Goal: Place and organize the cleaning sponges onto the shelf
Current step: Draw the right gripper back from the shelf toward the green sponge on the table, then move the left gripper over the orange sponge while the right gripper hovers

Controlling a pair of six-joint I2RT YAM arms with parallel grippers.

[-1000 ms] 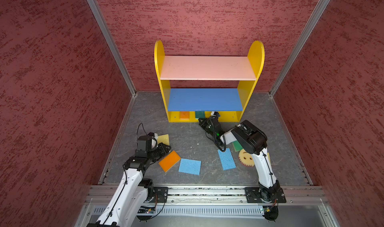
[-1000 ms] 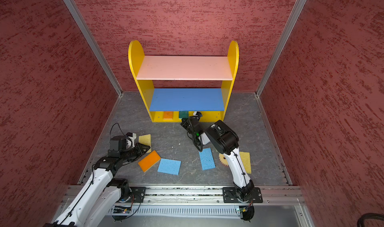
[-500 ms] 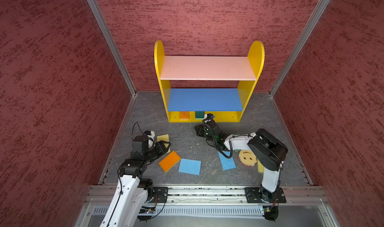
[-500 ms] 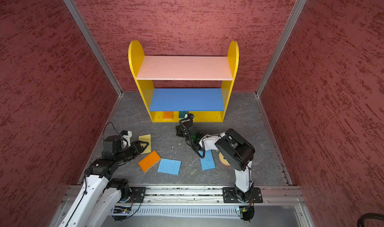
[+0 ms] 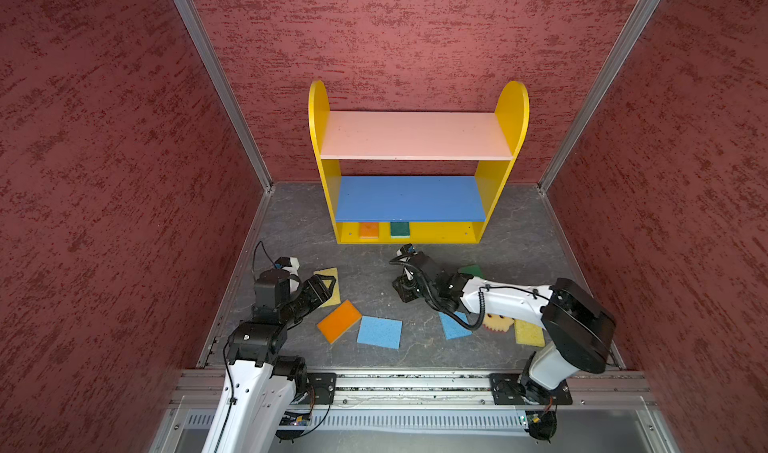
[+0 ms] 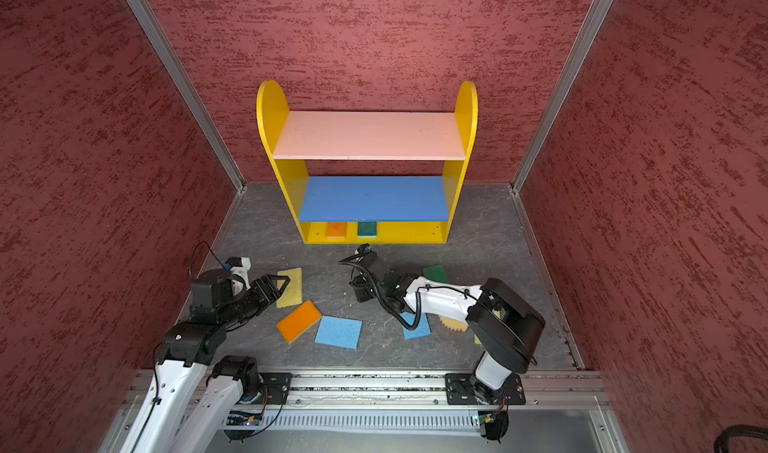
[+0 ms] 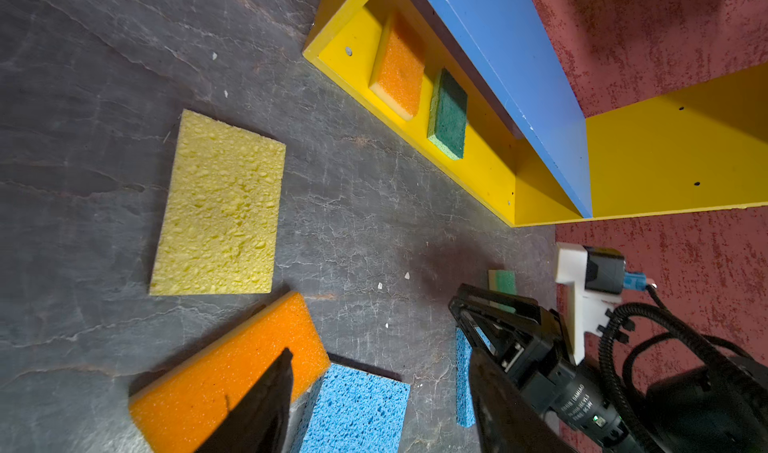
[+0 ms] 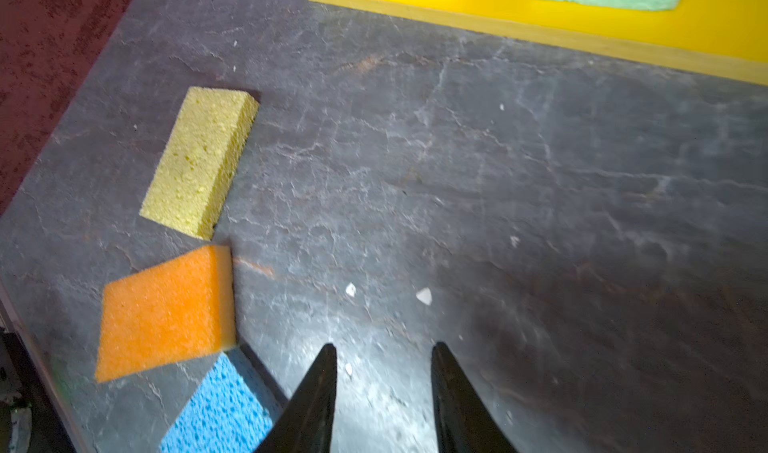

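Top views both show the shelf [image 5: 511, 110] at the back wall. An orange sponge [image 5: 369, 230] and a dark green sponge [image 5: 400, 229] lie side by side on its bottom yellow board. My left gripper [image 5: 330, 284] hangs just by a yellow sponge [image 5: 332, 300] on the floor [image 5: 365, 264], fingers spread, holding nothing. My right gripper [image 5: 402, 295] points down at bare floor in front of the shelf.

Left wrist view: the yellow sponge lies flat. A second orange sponge [image 7: 232, 368] and a blue sponge [image 7: 353, 409] lie close together by my finger [image 7: 266, 401].

Right wrist view: my two fingers [image 8: 316, 397] stand apart with only grey floor between them.
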